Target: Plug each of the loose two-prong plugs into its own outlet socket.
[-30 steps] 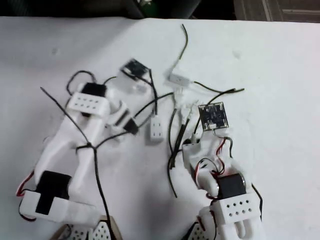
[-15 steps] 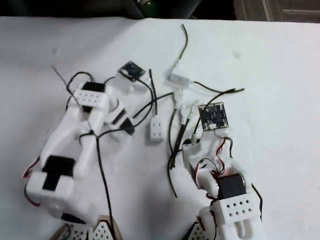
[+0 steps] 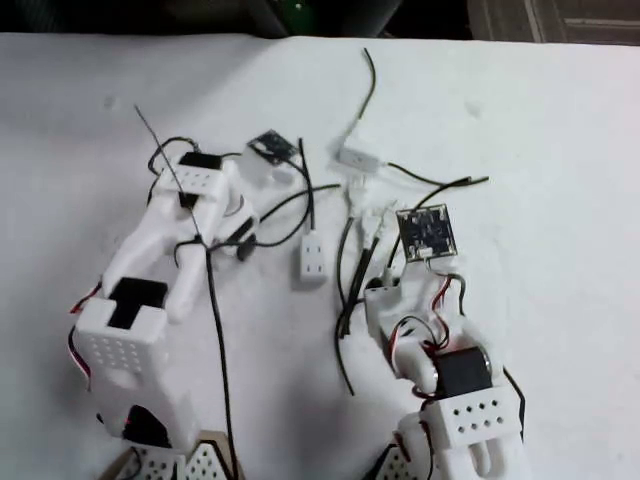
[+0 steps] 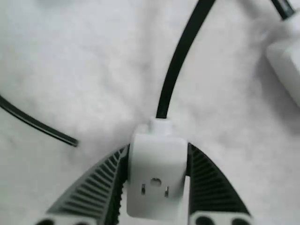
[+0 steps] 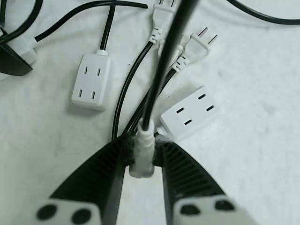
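Observation:
My left gripper [image 4: 157, 206] is shut on a white outlet socket whose black cord [image 4: 180, 56] runs away over the table. In the high view the left gripper [image 3: 243, 242] sits left of a white outlet socket [image 3: 311, 255]. My right gripper [image 5: 143, 164] is shut on a white plug [image 5: 142, 150] with a black cord. Beyond it lie two outlet sockets, one [image 5: 91, 82] flat with its slots up and the other [image 5: 190, 112] at an angle. Two loose two-prong plugs [image 5: 197, 44] [image 5: 161, 14] lie farther out. The right gripper [image 3: 378, 295] rests near the table's middle.
Another white socket piece [image 3: 357, 157] lies at the back, with cords trailing from it. Black cords [image 3: 345, 300] cross the middle of the table. A white outlet corner [image 4: 286, 65] and a loose cord end [image 4: 42, 126] lie near my left gripper.
The left arm has swung its body up and toward the table's middle, and its gripper has shifted slightly left with the socket held. The right arm has stayed still.

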Robot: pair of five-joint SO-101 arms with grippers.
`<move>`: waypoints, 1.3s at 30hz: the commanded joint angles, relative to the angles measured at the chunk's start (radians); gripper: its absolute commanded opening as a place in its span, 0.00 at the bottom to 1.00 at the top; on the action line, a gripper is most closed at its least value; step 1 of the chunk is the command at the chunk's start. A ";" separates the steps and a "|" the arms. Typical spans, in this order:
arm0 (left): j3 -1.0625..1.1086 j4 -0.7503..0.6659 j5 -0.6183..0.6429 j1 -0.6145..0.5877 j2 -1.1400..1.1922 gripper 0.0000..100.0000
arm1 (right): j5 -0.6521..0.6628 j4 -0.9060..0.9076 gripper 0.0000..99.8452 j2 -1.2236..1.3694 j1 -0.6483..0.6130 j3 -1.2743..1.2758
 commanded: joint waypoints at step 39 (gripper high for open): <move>0.809 -0.129 0.104 0.297 -0.751 0.23 | -0.005 0.004 0.02 -0.012 0.015 -0.006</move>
